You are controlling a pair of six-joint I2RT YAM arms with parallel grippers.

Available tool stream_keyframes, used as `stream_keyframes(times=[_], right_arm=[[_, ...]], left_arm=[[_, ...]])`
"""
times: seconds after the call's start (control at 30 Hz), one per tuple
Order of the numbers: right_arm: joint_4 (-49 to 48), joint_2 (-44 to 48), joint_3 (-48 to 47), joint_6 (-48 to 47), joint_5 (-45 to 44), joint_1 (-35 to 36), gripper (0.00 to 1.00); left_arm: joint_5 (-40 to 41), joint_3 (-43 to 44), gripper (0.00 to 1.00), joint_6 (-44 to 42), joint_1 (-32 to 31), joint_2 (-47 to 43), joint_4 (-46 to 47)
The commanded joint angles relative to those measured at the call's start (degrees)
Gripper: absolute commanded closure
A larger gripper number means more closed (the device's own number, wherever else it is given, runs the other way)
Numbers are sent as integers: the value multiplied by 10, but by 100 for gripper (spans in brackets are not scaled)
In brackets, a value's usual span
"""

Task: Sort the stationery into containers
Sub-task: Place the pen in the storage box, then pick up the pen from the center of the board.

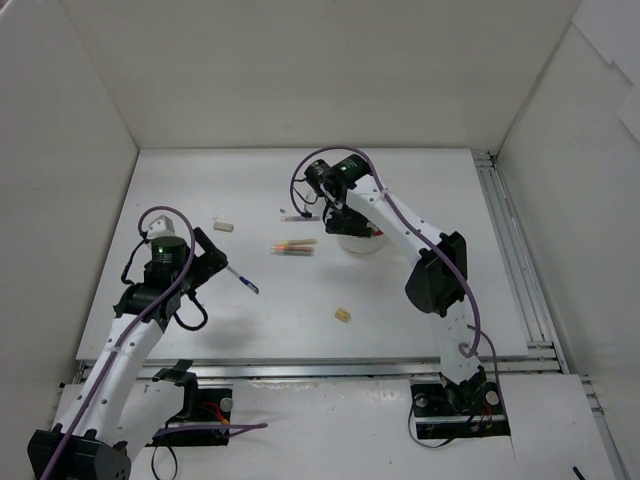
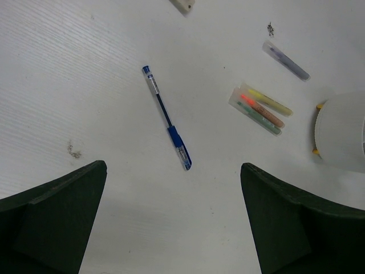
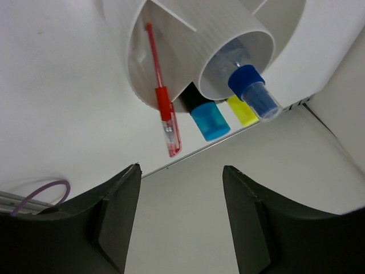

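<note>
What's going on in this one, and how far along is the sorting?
The right gripper hovers over the white organizer, jaws apart and empty. The organizer already holds a red pen, a blue-capped highlighter, a yellow-capped highlighter and a clear blue-capped marker. The left gripper, wide open, hangs above a blue pen lying on the table. Also loose on the table are three pastel pencils, a slim clear pen and two beige erasers.

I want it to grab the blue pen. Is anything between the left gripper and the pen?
No, nothing visible. The left gripper hangs open near the blue pen, which lies alone on the table; the pastel pens and white organizer sit farther off.
</note>
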State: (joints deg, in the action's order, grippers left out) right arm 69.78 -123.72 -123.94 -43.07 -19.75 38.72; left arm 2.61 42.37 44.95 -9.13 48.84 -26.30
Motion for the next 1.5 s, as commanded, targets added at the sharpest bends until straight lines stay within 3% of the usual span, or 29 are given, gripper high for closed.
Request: stream_keyframes(times=[0.0,0.1,0.13,0.2,0.33,0.37,0.4,0.47,0.67,0.83,1.07,1.47], right_arm=[[-23,76,10,16,-42,8,43],[-85,131,57,52,-62,19,32],[-126,165,76,67,-64,28,12],[-202,220,138,123,-51,35,3],[-392,312,275,300,-76,54,2],[-424,326,300,411,-122,55,2],[-461,351,348,454,-125,56,2],[-495,373,393,534,-129,56,2],[-516,414,489,644,-173,67,2],[-522,459,538,679,-324,111,2],[-538,539,597,704,-311,128,2],[-540,588,646,723,-354,139,2]], left_arm=[[-11,3,1,-10,5,-8,25],[-16,-4,1,-7,5,-6,23],[-14,-7,1,-1,5,-6,20],[-12,-11,1,7,5,-4,20],[-16,-19,1,12,5,1,27],[-17,-19,1,12,5,5,28],[-17,-19,1,11,5,8,30],[-16,-20,1,13,5,21,34],[-61,-11,1,14,5,109,85],[-60,9,0,47,0,198,106],[3,74,10,112,-5,293,86],[66,217,25,165,-22,446,-61]])
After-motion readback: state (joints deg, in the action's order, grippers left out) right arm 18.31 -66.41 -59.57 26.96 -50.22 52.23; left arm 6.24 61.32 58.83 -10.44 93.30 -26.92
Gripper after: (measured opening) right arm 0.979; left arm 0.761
